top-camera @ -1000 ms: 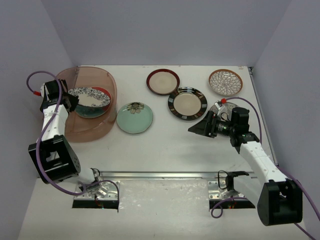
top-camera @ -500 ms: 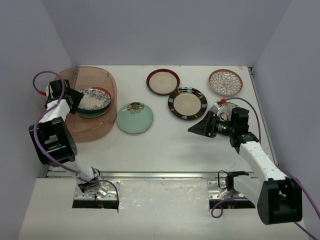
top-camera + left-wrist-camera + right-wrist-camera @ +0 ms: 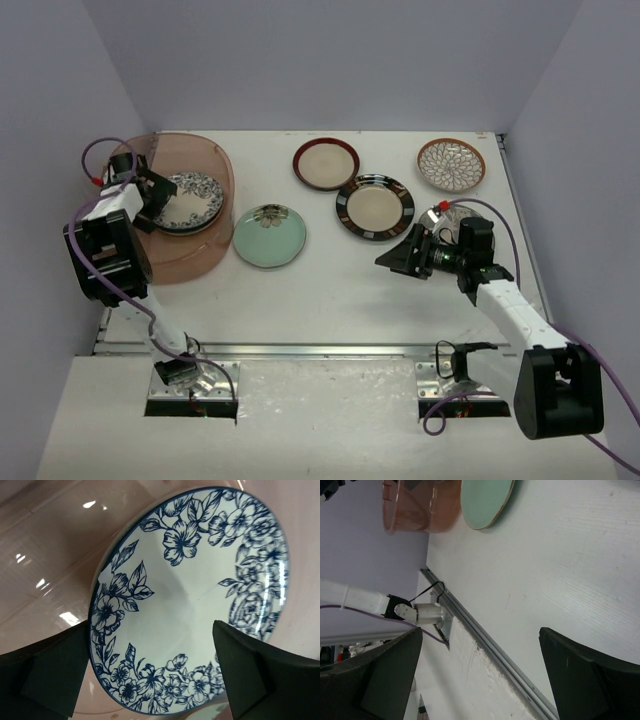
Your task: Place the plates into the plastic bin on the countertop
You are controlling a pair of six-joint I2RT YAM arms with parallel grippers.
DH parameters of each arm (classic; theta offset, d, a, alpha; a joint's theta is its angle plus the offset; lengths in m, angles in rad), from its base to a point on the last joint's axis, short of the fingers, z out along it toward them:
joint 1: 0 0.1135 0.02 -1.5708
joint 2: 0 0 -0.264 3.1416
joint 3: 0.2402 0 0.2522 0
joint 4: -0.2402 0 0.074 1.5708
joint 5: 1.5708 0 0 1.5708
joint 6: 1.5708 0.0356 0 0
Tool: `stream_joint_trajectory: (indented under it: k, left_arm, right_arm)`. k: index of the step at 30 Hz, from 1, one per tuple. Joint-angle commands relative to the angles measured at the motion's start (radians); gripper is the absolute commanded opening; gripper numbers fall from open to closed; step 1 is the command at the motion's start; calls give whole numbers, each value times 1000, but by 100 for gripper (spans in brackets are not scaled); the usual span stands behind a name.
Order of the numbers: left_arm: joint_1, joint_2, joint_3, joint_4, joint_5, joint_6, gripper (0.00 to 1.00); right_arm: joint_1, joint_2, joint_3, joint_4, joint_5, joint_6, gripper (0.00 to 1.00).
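**ITEM 1.** Translucent pinkish-brown oblong plastic bin, far L side of flat white bench. Long axis runs approx. front-to-back, away from arm bases.
Contents: round blue-and-white floral ceramic plate, face up, resting on at least two lower plates. Pattern of the lower ones is too hidden to tell.

**ITEM 2.** L end effector. Over bin interior, directly above floral plate. Fingers spread wide to either side, nothing grasped, plate released.

**ITEM 3.** R end effector. Fingers wide apart, empty. Hovers over bare bench R of centre, nose pointing L toward bin. Metal rail crosses below it in the wrist view.

**ITEM 4.** Plates outstanding on bench, at least four:
- Mint-green round plate, just beside bin's R wall.
- Brown-rimmed cream plate, far centre.
- Black-rimmed cream plate, close by the brown-rimmed one. Cannot tell if rims touch.
- Brown-and-white petal-pattern plate, far R, well apart from bin.

**KEY RELATION.** Mint-green plate lies to the R of L end effector, just across the bin wall, and looks nearer the L arm than the R. Black-rimmed plate lies just past R end effector, on its far side, so R arm is nearer that one.

**ASSESSMENT.** Est. at least three plates stowed, majority to go. Likely next pick is mint-green by L arm, needing a lift clear of the bin wall first. Black-rimmed by R arm is the alt.
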Motion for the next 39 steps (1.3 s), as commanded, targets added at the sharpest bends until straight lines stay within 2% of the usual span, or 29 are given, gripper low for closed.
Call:
stream_joint_trajectory:
  k: [1,8,12,17,20,23,26,28,30,32,34,36,39]
  left_arm:
    - [-40,11,95,-84,-58,3,100]
    - [-40,-134,98,-151,-121,-20,100]
    - [-36,-243,92,-164,-123,-11,100]
    - [-30,-385,84,-192,-87,21,100]
    - [-30,-603,-13,-100,68,89,100]
    - [-35,-865,-248,100,322,132,100]
    - [-42,-1000,-399,141,519,143,100]
    - [-50,-1052,-441,103,548,189,100]
    - [-80,-1112,-459,20,465,253,100]
    - [-158,-1154,-487,4,335,277,100]
    - [-173,-1189,-511,3,320,289,100]
    - [-185,-1220,-551,30,333,299,100]
    - [-215,-1247,-603,86,366,297,100]
  right_arm:
    - [0,-8,31,-50,51,-60,99]
    - [0,-10,62,-135,149,-59,99]
    - [-1,9,84,-199,316,-13,99]
    - [-2,-64,17,-189,535,135,99]
    - [-3,-140,-54,-140,663,232,99]
    - [-8,-234,-163,-47,741,290,99]
    - [-11,-302,-218,-57,793,353,99]
    - [-18,-362,-265,-107,903,398,99]
    - [-25,-408,-331,8,877,404,99]
    - [-26,-376,-409,199,722,434,99]
    - [-17,-295,-426,378,653,462,99]
    - [29,-160,-424,517,677,491,99]
    - [129,-8,-359,564,791,505,99]
